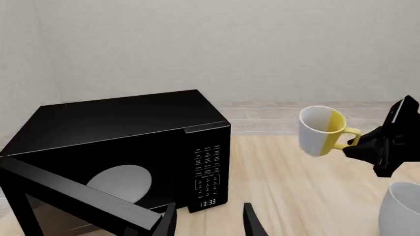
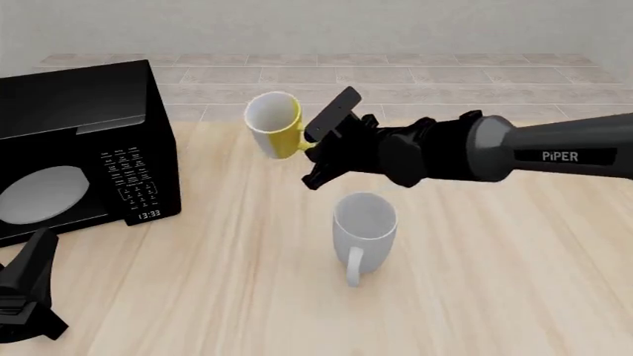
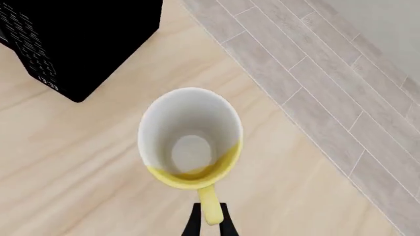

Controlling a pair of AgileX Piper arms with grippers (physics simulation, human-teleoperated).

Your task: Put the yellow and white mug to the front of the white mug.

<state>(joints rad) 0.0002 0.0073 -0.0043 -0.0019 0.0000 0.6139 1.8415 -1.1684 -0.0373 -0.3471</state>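
Right pincer (image 2: 314,152) clamped on the handle of the small yellow mug with white inside (image 2: 272,122).
It is held tilted in the air beyond the larger plain white mug (image 2: 363,226) on the wooden table (image 2: 237,274); the left pincer (image 1: 208,221) is seen spread.

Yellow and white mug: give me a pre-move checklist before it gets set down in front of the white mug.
1. Grip: the right tool is shut on the handle of the yellow and white mug - ok.
2. Mug off the table: it is held in the air, tipped sideways - ok.
3. Target standing: the white mug is upright, handle toward the camera - ok.
4. Landing spot: the table in front of the white mug is bare - ok.
5. Left tool out of the way, low at the table's near left - ok.
6. Microwave door open, well left of the path - ok.
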